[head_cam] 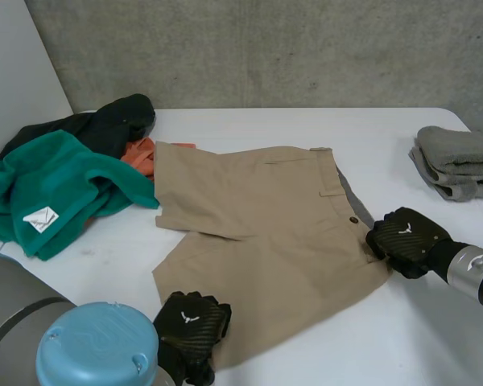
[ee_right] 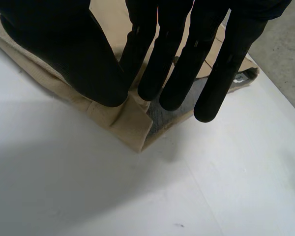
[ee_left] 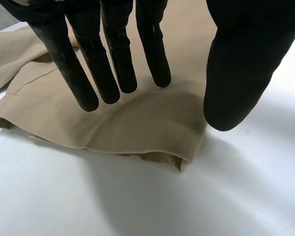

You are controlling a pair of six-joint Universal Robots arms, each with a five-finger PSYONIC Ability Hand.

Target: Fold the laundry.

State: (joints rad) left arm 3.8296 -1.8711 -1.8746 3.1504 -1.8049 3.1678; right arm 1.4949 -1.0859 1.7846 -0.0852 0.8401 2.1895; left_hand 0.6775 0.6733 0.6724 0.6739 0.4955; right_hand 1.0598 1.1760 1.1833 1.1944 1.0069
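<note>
We read shorts [head_cam: 258,217] waist right, legs left; left hand [head_cam: 193,322] spread over near hem, right hand [head_cam: 406,240] nearly closed at waistband.

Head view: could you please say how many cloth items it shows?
5: tan shorts mid-table; teal fleece, dark garment, orange cloth heaped left; grey folded stack right. Others may hide.

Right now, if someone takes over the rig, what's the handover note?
Left hand: open, fingers straight over the near leg hem of the shorts.
Right hand: at the waistband corner, grip unclear.
The shorts lie flat and unfolded on the table.
Heap of clothes at far left, folded grey cloth at far right.
Done: grey cloth. Left: shorts, then the heap.
</note>
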